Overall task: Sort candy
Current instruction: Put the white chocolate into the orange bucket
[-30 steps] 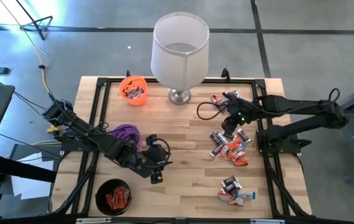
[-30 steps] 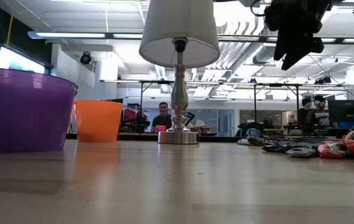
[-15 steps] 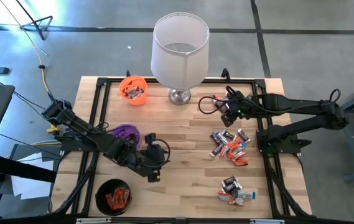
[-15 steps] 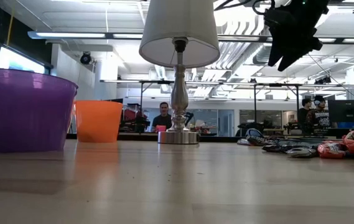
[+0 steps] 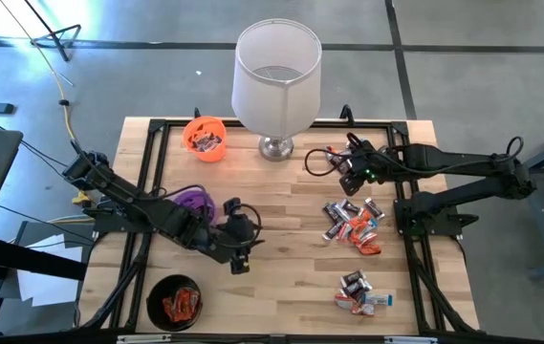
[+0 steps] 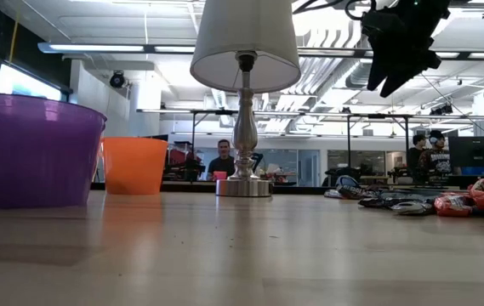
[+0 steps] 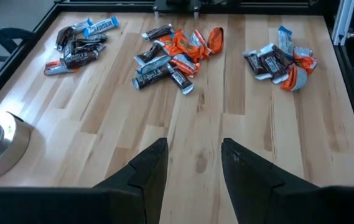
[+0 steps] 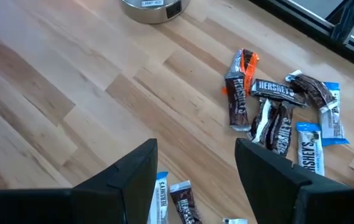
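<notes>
Candy (image 5: 351, 225) lies in 3 loose heaps on the right half of the counter (image 5: 291, 277): a far heap by the lamp (image 5: 273, 81), a middle heap, and a near heap (image 5: 359, 292) toward the front edge, with orange, dark brown and white-blue wrappers mixed together in each. Some pieces already sit sorted, dark ones in the orange cup (image 5: 205, 138) at the far left and orange-red ones in the black cup (image 5: 175, 302) at the near left; the purple cup (image 5: 193, 204) is partly hidden by the left arm, so I cannot tell what it holds. The step in hand looks like choosing the next piece. The right tool (image 8: 195, 180) hovers above the far heap (image 8: 276, 115) with its fingers about half open and nothing between them, several dark bars just ahead of it. The left tool (image 7: 194, 165) hangs over bare wood near the middle of the counter, beside the purple cup, only partly open and holding nothing. The next move probably calls for the right tool to descend over 1 bar lying apart from its neighbours, such as the dark one beside the orange wrapper (image 8: 242, 68), line its fingers across the bar's narrow width, and close on that piece alone before carrying it to the matching cup.
</notes>
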Tool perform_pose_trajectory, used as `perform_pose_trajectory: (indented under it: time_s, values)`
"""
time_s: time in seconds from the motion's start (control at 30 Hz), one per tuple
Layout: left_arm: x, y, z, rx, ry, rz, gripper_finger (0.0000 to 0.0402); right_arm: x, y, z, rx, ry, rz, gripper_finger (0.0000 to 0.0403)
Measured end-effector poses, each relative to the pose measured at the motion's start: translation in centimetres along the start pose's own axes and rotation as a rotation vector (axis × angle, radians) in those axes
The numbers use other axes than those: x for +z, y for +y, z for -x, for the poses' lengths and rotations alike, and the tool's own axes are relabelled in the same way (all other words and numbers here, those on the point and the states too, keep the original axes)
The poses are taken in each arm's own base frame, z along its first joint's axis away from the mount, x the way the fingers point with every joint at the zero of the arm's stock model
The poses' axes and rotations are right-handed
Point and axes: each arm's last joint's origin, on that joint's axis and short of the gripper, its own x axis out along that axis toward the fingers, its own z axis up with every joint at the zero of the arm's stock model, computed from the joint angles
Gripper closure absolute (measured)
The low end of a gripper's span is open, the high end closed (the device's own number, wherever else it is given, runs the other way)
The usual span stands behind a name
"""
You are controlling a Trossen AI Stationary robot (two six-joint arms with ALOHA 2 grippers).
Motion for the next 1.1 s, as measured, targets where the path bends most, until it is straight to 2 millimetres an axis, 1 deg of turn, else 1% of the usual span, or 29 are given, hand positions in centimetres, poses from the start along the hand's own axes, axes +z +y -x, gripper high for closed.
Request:
perform_pose_trajectory:
  time_s: [0.17, 0.23, 0.3, 0.37, 0.47, 0.53, 0.6, 0.7, 0.83, 1.0, 1.1]
  values:
    - [0.0, 0.0, 0.0, 0.001, 0.0, -0.044, 0.0266, 0.1, 0.1, 0.0, 0.013, -0.013, -0.027, 0.0192]
    - [0.0, 0.0, 0.0, 0.003, 0.002, -0.063, 0.0266, -0.1, 0.2, 0.0, 0.06, 0.052, -0.025, 0.0192]
    - [-0.3, 0.3, 0.0, 0.052, 0.015, -0.077, 0.0266, -0.7, -0.1, 0.1, 0.07, 0.143, -0.028, 0.0192]
    - [-0.4, 1.1, 0.3, 0.101, 0.04, -0.091, 0.0266, -1.4, -0.7, 0.1, 0.003, 0.217, -0.011, 0.0192]
    - [0.1, 2.4, 1.0, 0.135, 0.031, -0.077, 0.0266, -2.3, -2.0, 0.1, -0.193, 0.291, 0.044, 0.0192]
    - [0.2, 3.0, 0.8, 0.136, 0.043, -0.093, 0.0266, -2.5, -2.8, 0.0, -0.299, 0.341, 0.066, 0.0192]
    - [0.4, 3.4, 0.5, 0.115, 0.056, -0.102, 0.0266, -2.3, -3.5, -0.3, -0.362, 0.377, 0.072, 0.0192]
    - [0.5, 3.4, -0.1, 0.076, 0.063, -0.086, 0.0266, -2.4, -4.4, -1.7, -0.349, 0.419, 0.067, 0.0192]
    - [0.1, 2.8, -0.9, 0.052, 0.089, -0.075, 0.0266, -3.0, -5.5, -4.4, -0.239, 0.484, 0.066, 0.0192]
    - [-0.1, 1.8, -0.9, 0.019, 0.081, -0.073, 0.0266, -4.2, -7.6, -7.3, -0.219, 0.512, 0.068, 0.0192]
    - [-0.2, 1.5, -0.8, 0.013, 0.082, -0.063, 0.0266, -4.5, -8.9, -8.3, -0.183, 0.526, 0.026, 0.0192]
